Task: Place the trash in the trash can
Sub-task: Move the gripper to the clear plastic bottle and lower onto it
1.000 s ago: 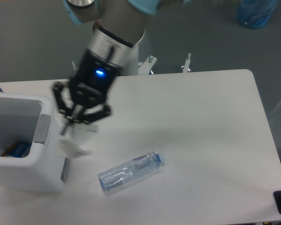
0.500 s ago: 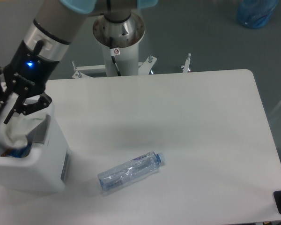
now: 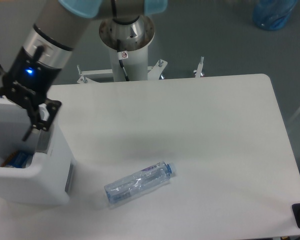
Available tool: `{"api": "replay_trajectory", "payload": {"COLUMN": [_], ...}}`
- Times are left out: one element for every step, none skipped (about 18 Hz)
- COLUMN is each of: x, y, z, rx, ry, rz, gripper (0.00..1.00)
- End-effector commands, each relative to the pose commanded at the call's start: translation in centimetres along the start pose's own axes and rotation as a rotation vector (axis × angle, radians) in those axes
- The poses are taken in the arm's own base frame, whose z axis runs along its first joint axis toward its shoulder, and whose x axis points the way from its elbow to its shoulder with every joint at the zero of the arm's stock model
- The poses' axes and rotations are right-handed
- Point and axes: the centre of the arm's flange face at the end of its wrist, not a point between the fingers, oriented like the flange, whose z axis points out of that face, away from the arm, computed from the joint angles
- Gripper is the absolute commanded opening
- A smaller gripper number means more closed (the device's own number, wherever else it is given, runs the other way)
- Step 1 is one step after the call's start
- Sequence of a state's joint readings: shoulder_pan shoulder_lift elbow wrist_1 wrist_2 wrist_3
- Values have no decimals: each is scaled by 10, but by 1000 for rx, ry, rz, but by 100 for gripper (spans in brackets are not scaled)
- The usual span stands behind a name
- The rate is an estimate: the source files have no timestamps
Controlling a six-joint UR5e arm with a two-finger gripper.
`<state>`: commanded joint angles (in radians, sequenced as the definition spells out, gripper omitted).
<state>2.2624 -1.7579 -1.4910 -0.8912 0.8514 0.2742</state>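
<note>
A: Hand [image 3: 12, 107] spread wide over the trash can [image 3: 27, 187], wrapper gone from it since a moment ago. Dropped inside, probably.

B: Bottle [image 3: 140, 182] lying on the table [image 3: 215, 140], next to fetch.

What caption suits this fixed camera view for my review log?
UR5e tool open over the white trash can, nothing in its fingers; crushed water bottle lies on the table.

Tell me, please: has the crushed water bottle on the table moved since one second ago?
No. The crushed bottle lies at the same spot and angle on the table, right of the trash can, just as in both earlier pictures.
</note>
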Motion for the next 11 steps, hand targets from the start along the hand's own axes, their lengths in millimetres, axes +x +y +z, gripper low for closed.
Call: {"api": "replay_trajectory", "payload": {"x": [-16, -31, -47, -66, -79, -91, -102, -116, -128, -136, -149], "y": [1, 3, 6, 10, 13, 20, 25, 31, 39, 45, 56], "z": [-1, -3, -4, -6, -10, -6, -4, 2, 7, 11, 17], "rx": [1, 2, -2, -6, -9, -20, -30, -58, -104, -167, -250], "ry": [-13, -24, -35, -47, -57, -60, -62, -75, -110, -163, -215], "rz": [32, 81, 130, 172, 210, 241, 288, 347, 407, 460, 482], "gripper": [100, 100, 100, 100, 100, 100, 100, 100, 100, 100, 100]}}
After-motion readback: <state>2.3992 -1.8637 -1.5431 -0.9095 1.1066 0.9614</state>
